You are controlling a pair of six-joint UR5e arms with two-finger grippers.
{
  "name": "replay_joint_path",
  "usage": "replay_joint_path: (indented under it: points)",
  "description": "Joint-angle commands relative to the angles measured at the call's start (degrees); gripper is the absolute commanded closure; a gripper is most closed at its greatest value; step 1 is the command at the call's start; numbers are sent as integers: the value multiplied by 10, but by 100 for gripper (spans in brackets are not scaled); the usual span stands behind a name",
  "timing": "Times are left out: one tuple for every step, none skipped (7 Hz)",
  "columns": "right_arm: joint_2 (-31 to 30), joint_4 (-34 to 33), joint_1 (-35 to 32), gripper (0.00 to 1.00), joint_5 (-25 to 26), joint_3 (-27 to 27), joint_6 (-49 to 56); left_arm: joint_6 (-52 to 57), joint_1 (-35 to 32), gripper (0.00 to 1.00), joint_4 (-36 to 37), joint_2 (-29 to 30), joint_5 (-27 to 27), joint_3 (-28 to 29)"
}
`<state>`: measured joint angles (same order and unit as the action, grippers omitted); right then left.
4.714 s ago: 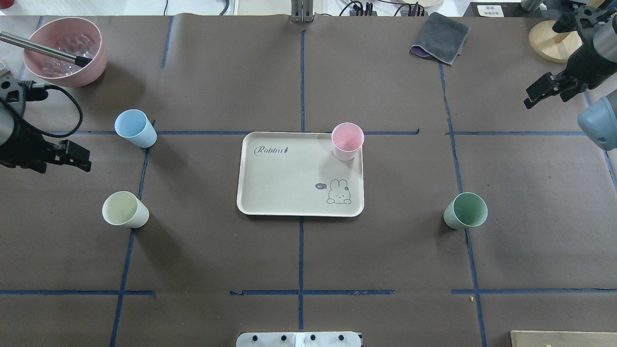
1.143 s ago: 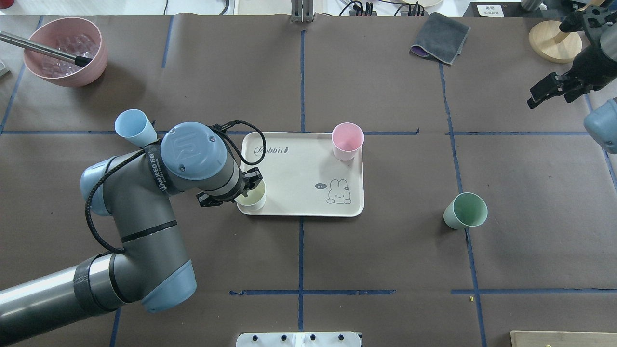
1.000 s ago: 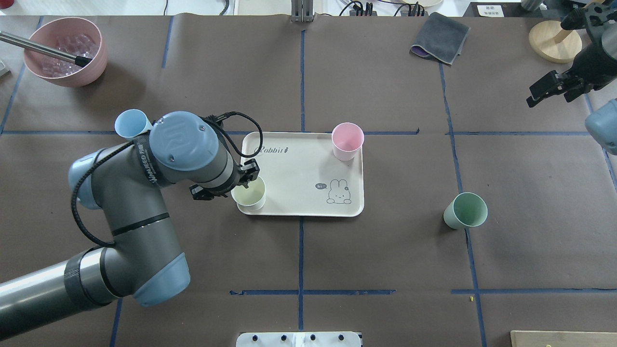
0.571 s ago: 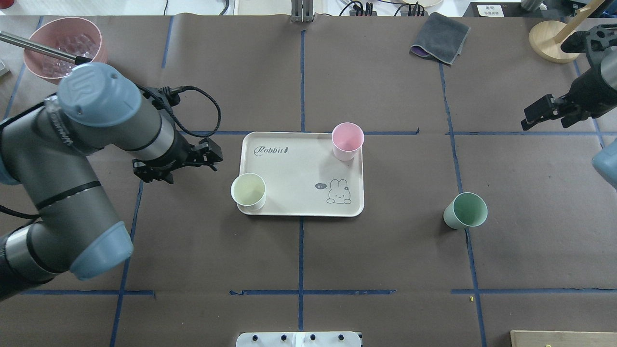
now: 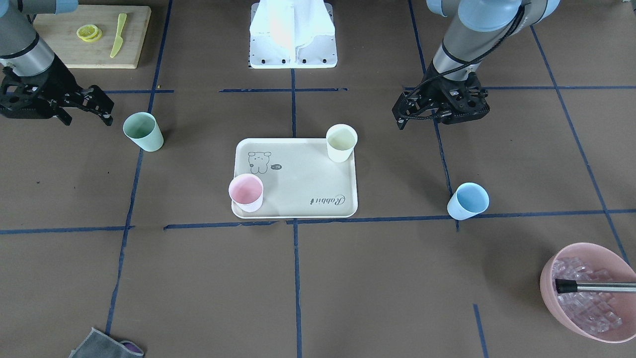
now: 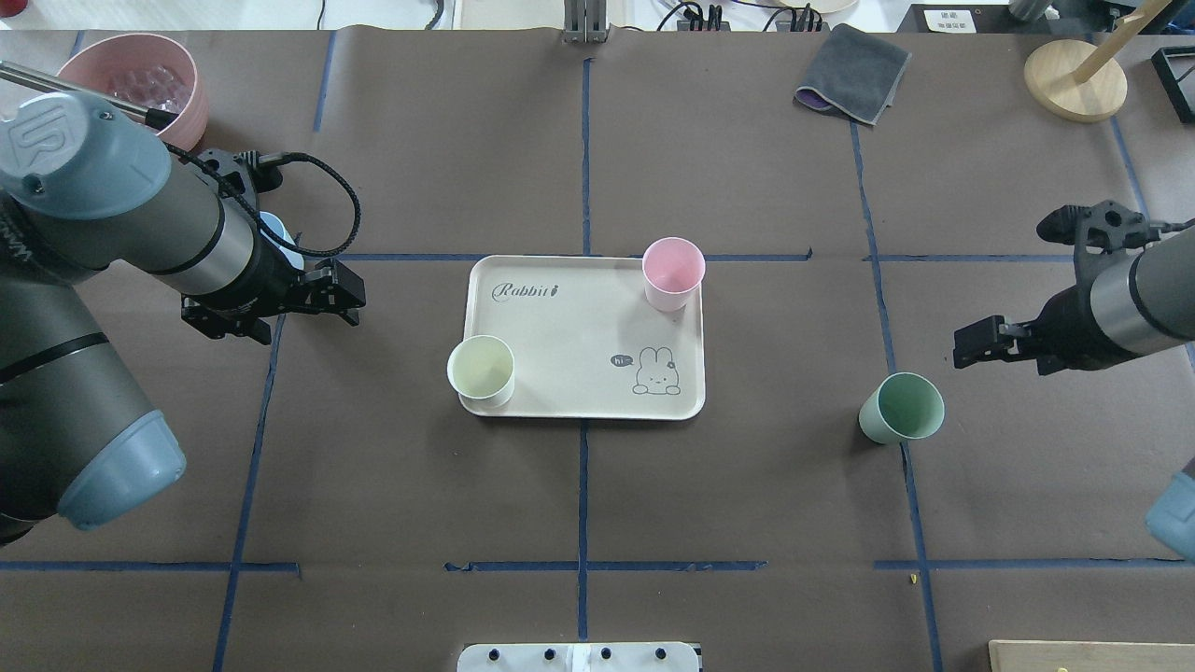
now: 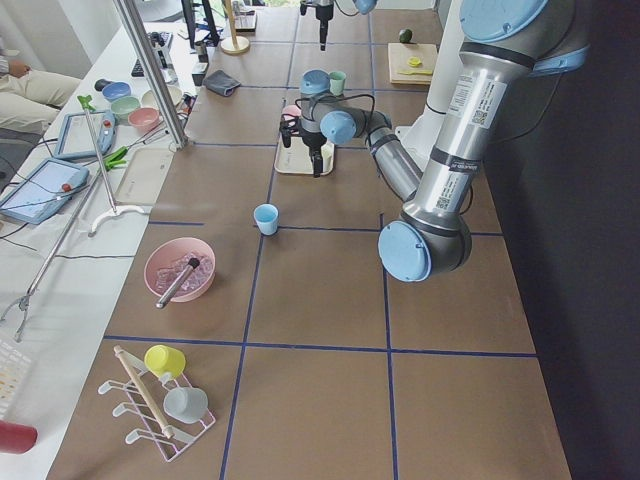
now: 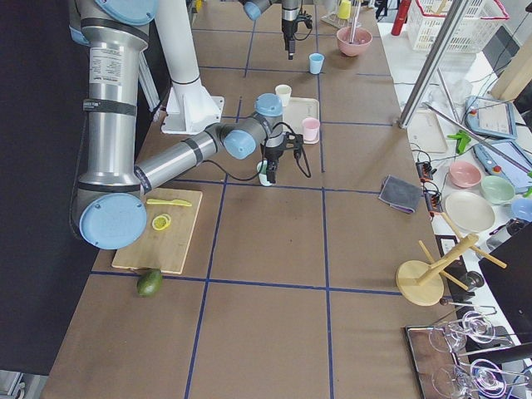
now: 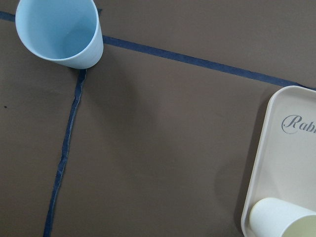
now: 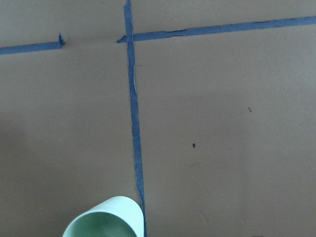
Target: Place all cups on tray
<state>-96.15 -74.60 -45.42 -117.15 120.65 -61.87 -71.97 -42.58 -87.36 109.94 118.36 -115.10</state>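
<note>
Logging positions from the robot's edge of the table outward.

Nearest row: green cup (image 6: 902,408) stands upright on the table (image 6: 747,495), well to the robot's right of the tray (image 6: 560,327). Right claw (image 6: 963,346) sits just outboard of it, fingers spread wide and empty, tips aimed straight down at the table beside the cup. Overhead view puts the cup slightly nearer the robot than the tips; front view puts it slightly farther. Judged: the claw is raised and about level with the cup in depth. Right wrist view catches only the cup's rim at its bottom edge.

Next: cream cup (image 6: 481,371) upright on the tray's near left corner. Pink cup (image 6: 672,273) upright on its far right corner. Two of four placed.

Farther: left claw (image 5: 397,118) looks open, holds nothing, and sits left of the tray with tips pointing straight down. Blue cup (image 5: 468,201) stands upright on the table, farther out than this claw and behind its tips. Left wrist view has it in the top left corner.

Judgement: the right arm is better set, needing a short drop and an advance inward onto the green cup. The left must shift farther out before it can reach the blue.
</note>
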Motion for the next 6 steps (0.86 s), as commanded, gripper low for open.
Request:
replay_joint_path:
  points:
    - [-30,44,66,2,38,3,-43,0,-1,0,0,-2,-1,-2]
    - [-31,44,87,2,50,-4,-43,0,-1,0,0,-2,-1,-2]
    - [-26,44,94,5,53,-13,-41,0,-1,0,0,-2,-1,-2]
    - [-23,44,95,9,52,-18,-40,0,-1,0,0,-2,-1,-2]
    - [-6,44,95,13,52,-36,-36,0,-1,0,0,-2,-1,-3]
    - [6,45,95,20,52,-52,-36,0,-1,0,0,-2,-1,-3]
